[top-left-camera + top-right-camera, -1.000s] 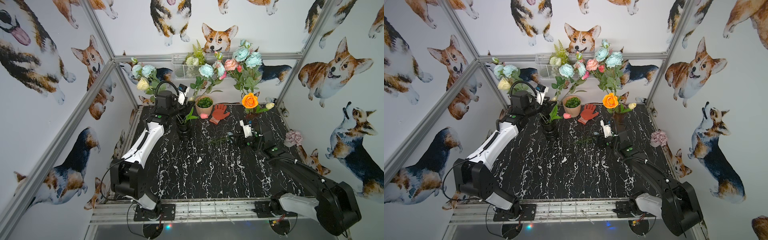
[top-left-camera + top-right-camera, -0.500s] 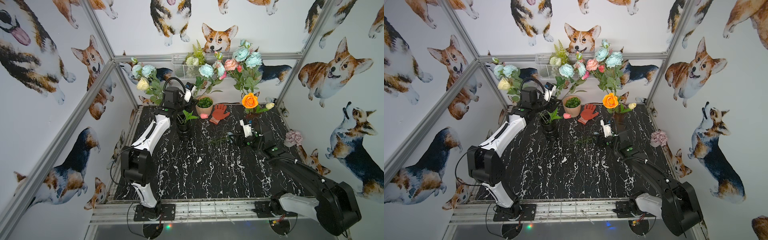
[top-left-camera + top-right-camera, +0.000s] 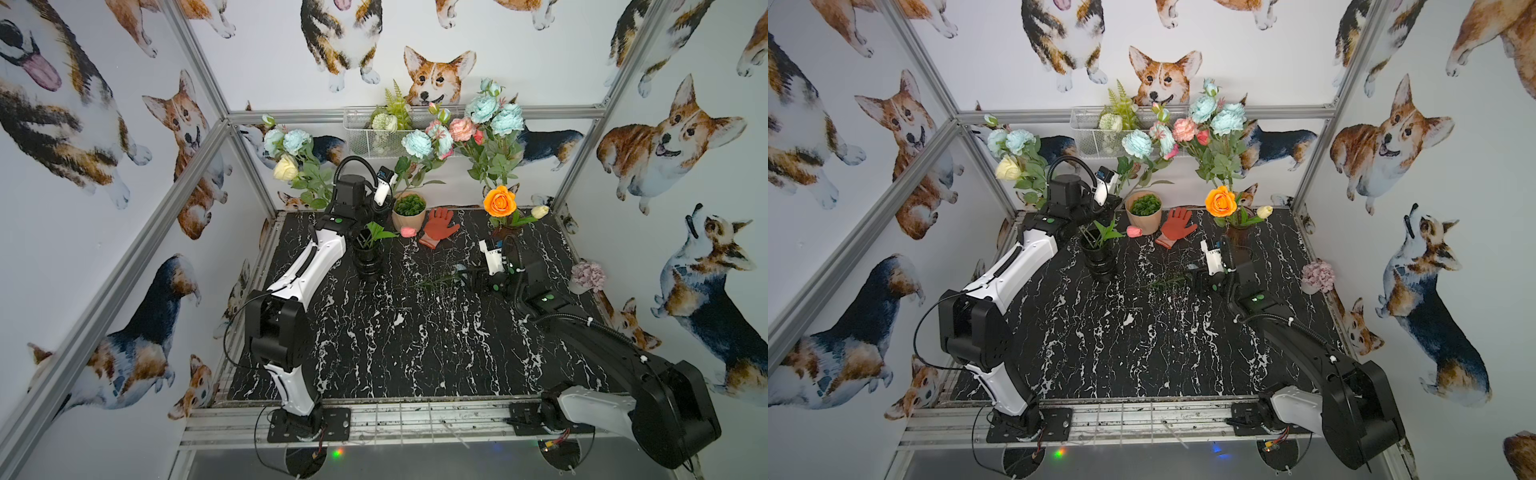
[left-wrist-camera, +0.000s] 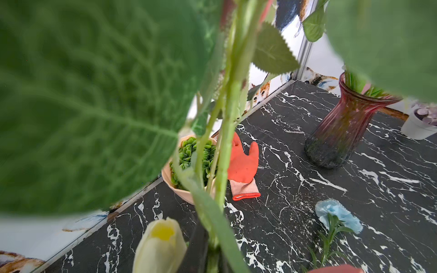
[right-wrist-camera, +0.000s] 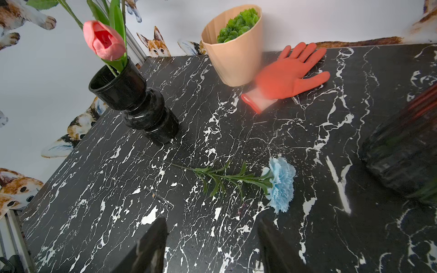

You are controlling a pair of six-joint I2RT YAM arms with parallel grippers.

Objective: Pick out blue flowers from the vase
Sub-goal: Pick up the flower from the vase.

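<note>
Aqua-blue flowers [image 3: 417, 142] [image 3: 1137, 142] rise on green stems above the black vase [image 3: 368, 257] [image 3: 1100, 262] [image 5: 137, 104] at the back left. My left gripper [image 3: 386, 203] [image 3: 1106, 199] [image 4: 212, 255] sits just over that vase, shut on one green stem. More blue flowers [image 3: 494, 112] stand in the red glass vase [image 4: 340, 132] with an orange rose [image 3: 498, 201]. A small periwinkle-blue bloom [image 5: 281, 182] [image 4: 338, 215] [image 3: 459, 269] lies flat on the table. My right gripper [image 5: 212, 236] [image 3: 473, 280] [image 3: 1198, 278] hovers open beside it, holding nothing.
A tan pot of greenery [image 3: 409, 212] and an orange-red glove [image 3: 440, 226] lie at the back. A pink tulip [image 5: 104, 40] leans from the black vase; a pale yellow tulip [image 4: 160, 243] is close to my left jaws. A white pot [image 3: 586, 278] stands far right.
My left arm has swung right, in to the stems above the black vase, and its jaws have closed on a stem. The right arm and the lying bloom have not moved.
</note>
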